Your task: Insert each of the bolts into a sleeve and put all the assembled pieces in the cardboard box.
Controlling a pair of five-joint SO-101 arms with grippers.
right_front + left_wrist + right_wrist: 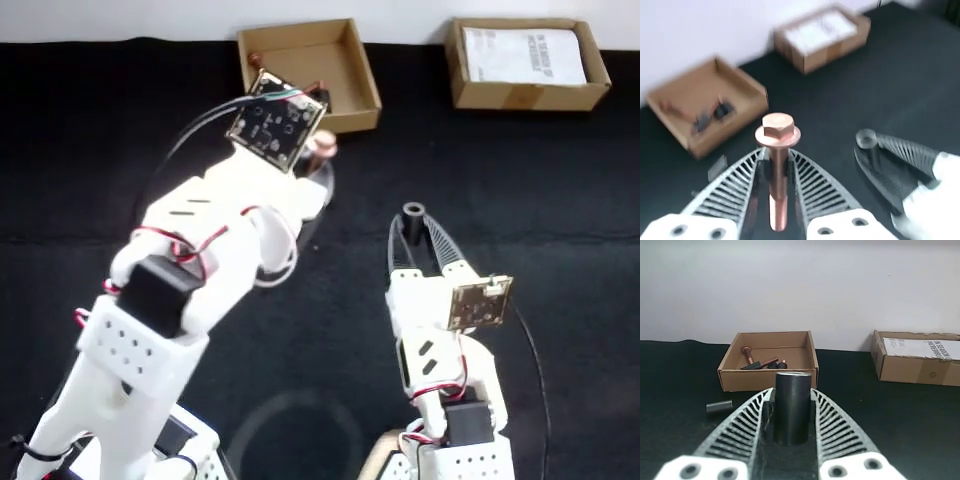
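Pinching a copper bolt (778, 175) by its shank, the fingers of the left gripper (777, 152) are leaving the head clear. The right gripper (792, 395) is clamping a black sleeve (792, 412) (open end outward). Beyond, the cardboard box (765, 379) is holding assembled pieces (760, 362); a loose sleeve (720, 406) is lying near it.

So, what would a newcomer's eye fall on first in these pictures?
The left gripper grips a copper bolt, its hex head sticking out in front, while the right gripper holds a black sleeve. Behind them an open box holds some copper-and-black pieces, and a spare sleeve lies on the table beside it.
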